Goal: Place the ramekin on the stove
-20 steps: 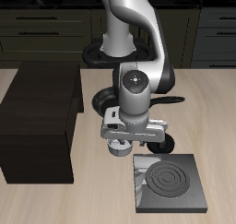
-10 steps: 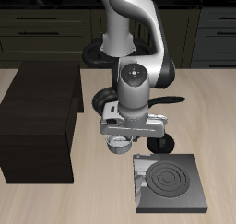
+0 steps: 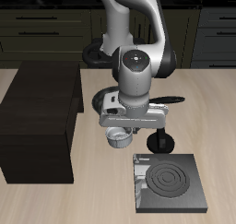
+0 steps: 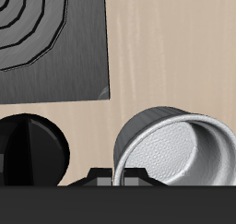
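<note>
The ramekin (image 3: 120,138), a small grey-white ribbed bowl, hangs just above the table, a little behind the stove's back corner. My gripper (image 3: 119,130) is shut on its rim and points straight down. In the wrist view the ramekin (image 4: 177,150) sits against my gripper (image 4: 120,178), with one wall between the fingers. The stove (image 3: 170,182) is a flat dark grey slab with dark rings near the table's front edge, and its black knob (image 3: 159,140) stands at its back edge. The wrist view shows the stove (image 4: 51,39) and the knob (image 4: 32,154) close beside the ramekin.
A large dark wooden cabinet (image 3: 37,117) stands on the table beside the arm. A black long-handled frying pan (image 3: 98,102) lies behind the gripper, mostly hidden by the arm. Bare tabletop lies between the cabinet and the stove.
The gripper has risen a little with the ramekin in it, lifting it off the table. The stove and knob have not moved.
</note>
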